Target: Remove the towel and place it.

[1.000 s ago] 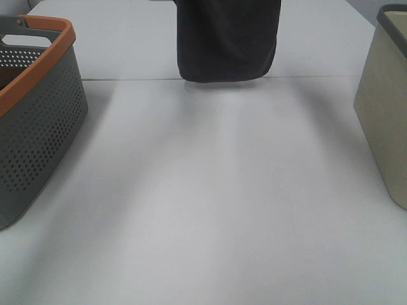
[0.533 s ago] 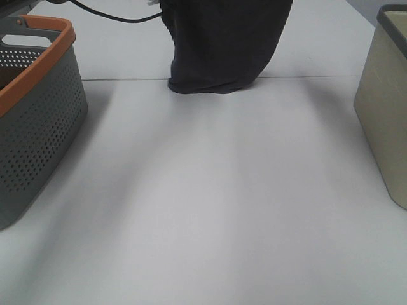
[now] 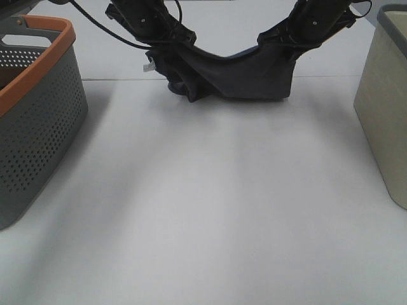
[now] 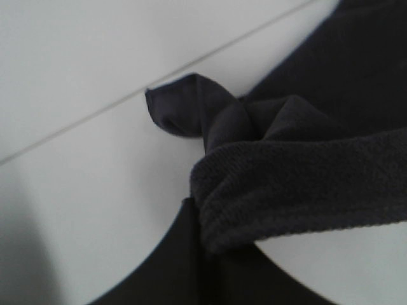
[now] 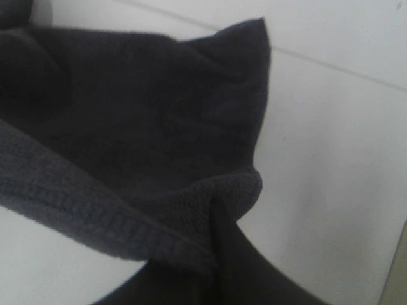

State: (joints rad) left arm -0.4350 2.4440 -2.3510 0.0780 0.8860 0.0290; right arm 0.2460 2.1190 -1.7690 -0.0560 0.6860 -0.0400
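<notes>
The left gripper (image 3: pixel 170 42) and right gripper (image 3: pixel 280 39) each clamp a top corner of the towel (image 3: pixel 238 79), which sags between them, its bottom fold on the table (image 3: pixel 203 210) at the far side. Laying it flat likely calls for spreading apart and lowering evenly. The left arm (image 3: pixel 137 16) and right arm (image 3: pixel 321 16) slope down and inward.

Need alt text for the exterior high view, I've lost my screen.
A dark navy soft cloth towel sags between the left claw and right claw, low over the far side of the white table. Grey perforated orange-rimmed basket at left, beige bin at right.
</notes>
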